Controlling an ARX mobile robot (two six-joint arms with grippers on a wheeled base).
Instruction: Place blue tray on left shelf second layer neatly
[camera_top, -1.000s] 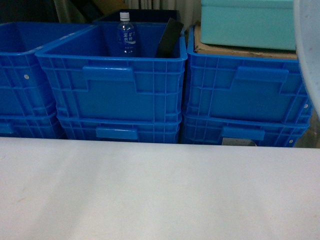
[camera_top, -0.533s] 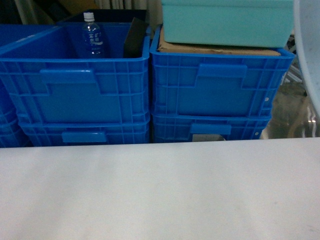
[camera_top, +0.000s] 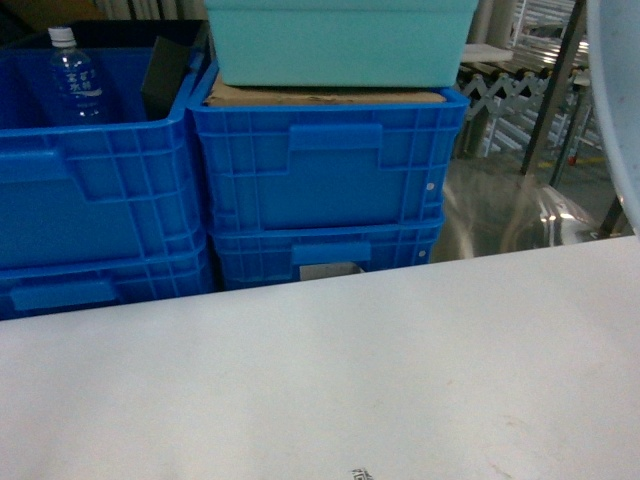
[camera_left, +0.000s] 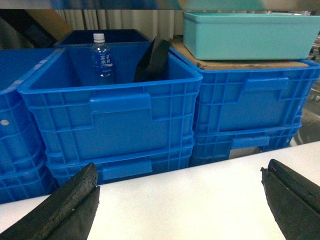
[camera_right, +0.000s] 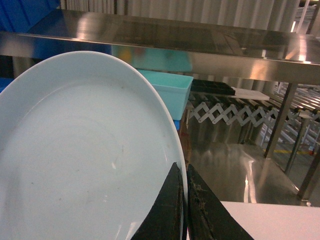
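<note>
Two grippers in view, right gripper (camera_right: 186, 210) with jaws clamped on the blue tray (camera_right: 75, 160) rim (held upright, near the steel shelf (camera_right: 200, 50)); left gripper (camera_left: 180, 200) jaws wide apart above the white counter (camera_top: 320, 380), facing blue crates (camera_left: 110, 115).

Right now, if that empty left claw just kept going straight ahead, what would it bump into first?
Most likely the front wall of the open blue crate holding the water bottle. The open left gripper points at it across the white table; depth is hard to judge.
</note>
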